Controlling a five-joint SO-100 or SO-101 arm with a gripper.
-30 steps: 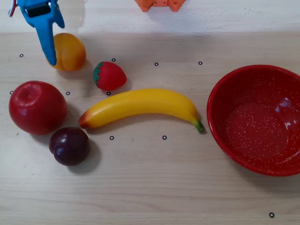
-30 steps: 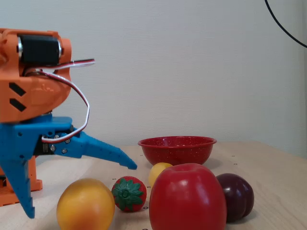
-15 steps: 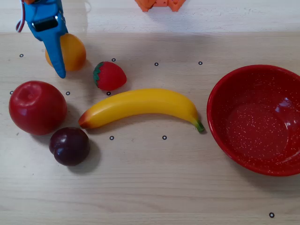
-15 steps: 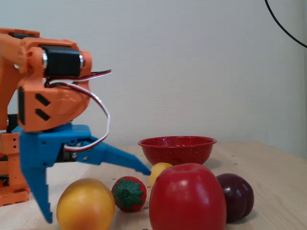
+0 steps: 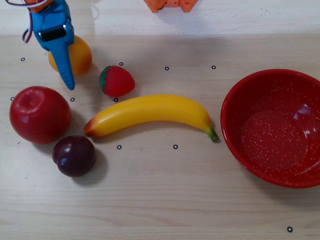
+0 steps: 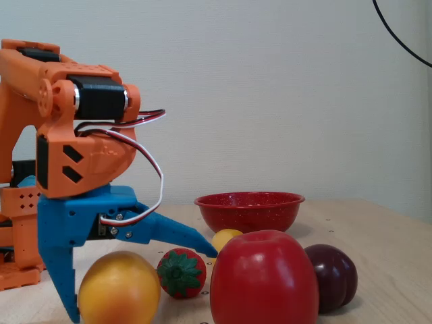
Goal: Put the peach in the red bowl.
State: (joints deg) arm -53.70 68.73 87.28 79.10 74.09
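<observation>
- Overhead view: the peach (image 5: 76,54) sits on the tabletop (image 5: 165,200) at upper left, partly covered by the blue gripper (image 5: 64,65), whose one visible finger points down across the fruit's left side. The second finger is not separately visible here.
- Overhead view: the red bowl (image 5: 240,150) stands empty at the far right, well apart from the peach, with the banana (image 5: 150,112) and strawberry (image 5: 117,81) lying between them.
- Overhead view, count: one peach, one strawberry, one banana, one red apple (image 5: 39,114), one plum (image 5: 74,155), one red bowl.
- Fixed view: the gripper (image 6: 138,278) is spread wide, one finger reaching down just left of the peach (image 6: 119,291), the other stretched out above and to the right of it toward the strawberry (image 6: 182,273). The fingers bracket the fruit but have not closed on it; I cannot tell whether either one touches it.
- Fixed view: the peach rests on the tabletop in the foreground; the red bowl (image 6: 248,209) sits farther back, behind the red apple (image 6: 263,277) and plum (image 6: 332,277). Only the banana's end (image 6: 227,238) shows.
- Progress, as a judgement: the reach looks about finished, while grasp, lift, carry to the red bowl and release are all left to do.
</observation>
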